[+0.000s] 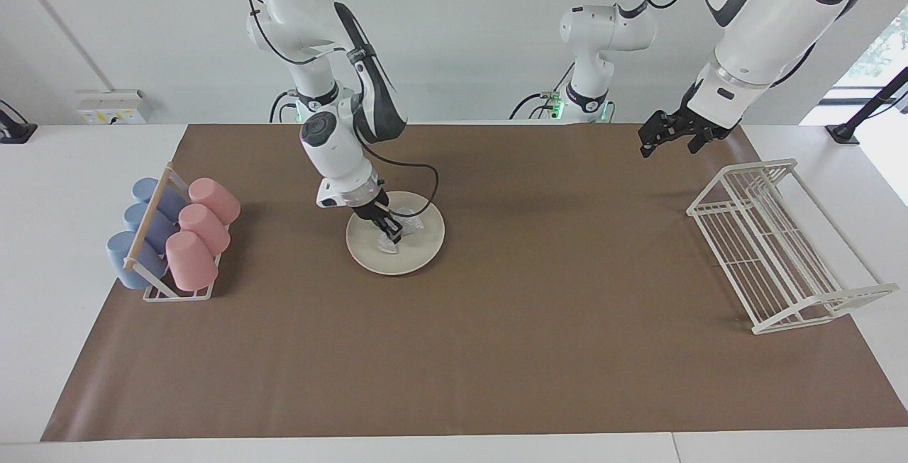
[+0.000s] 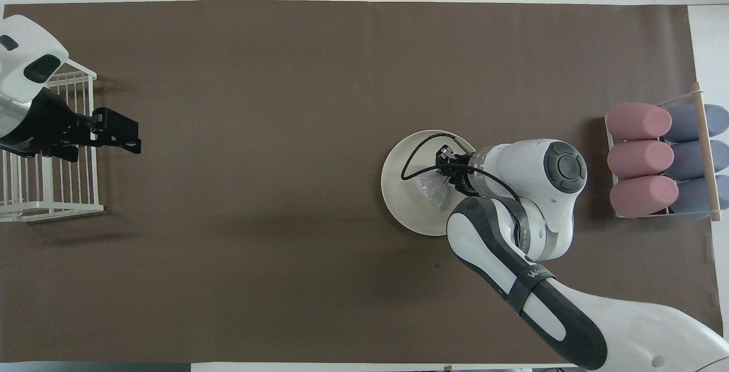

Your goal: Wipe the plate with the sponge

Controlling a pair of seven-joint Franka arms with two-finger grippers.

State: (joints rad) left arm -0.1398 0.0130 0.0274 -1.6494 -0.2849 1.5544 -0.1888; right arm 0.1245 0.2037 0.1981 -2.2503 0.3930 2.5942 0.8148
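The cream-white plate [image 1: 420, 253] [image 2: 400, 194] lies on the brown mat toward the right arm's end of the table. My right gripper [image 1: 389, 231] [image 2: 443, 169] is down in the plate, shut on the silvery-grey sponge [image 1: 387, 244] [image 2: 431, 189], which rests on the plate's surface. The right arm's wrist covers the part of the plate toward the cup rack in the overhead view. My left gripper [image 1: 644, 147] [image 2: 132, 136] hangs open and holds nothing, up in the air beside the white wire rack, where that arm waits.
A white wire dish rack [image 1: 777, 250] [image 2: 51, 189] stands at the left arm's end of the mat. A holder with pink and blue cups [image 1: 177, 236] [image 2: 660, 161] lying on their sides stands at the right arm's end, close to the right arm's elbow.
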